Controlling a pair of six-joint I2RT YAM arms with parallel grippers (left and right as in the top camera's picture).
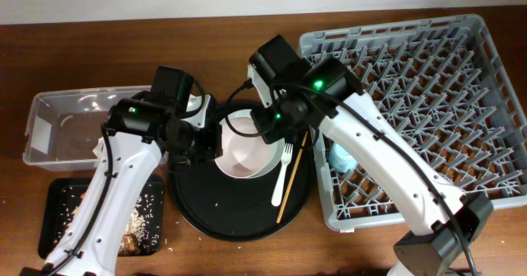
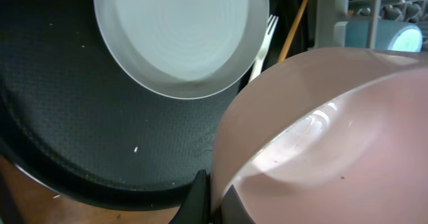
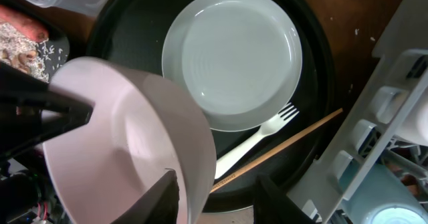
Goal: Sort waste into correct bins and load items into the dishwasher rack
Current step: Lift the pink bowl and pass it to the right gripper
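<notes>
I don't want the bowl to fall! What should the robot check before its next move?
1. Left jaws pinch the pink bowl rim: ok.
2. Right jaws shut on that rim: not ok, they are open with the rim between them.
3. Plate lies flat on the round tray: ok.
4. Fork and chopstick lie beside the plate: ok.
5. Rack has free pegs beyond the blue cup: ok.

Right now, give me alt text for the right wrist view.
A pale pink bowl fills the lower left, raised over the round black tray, its rim between the right pincer's open fingers. Below lie a grey-green plate, a white fork and a chopstick.
</notes>
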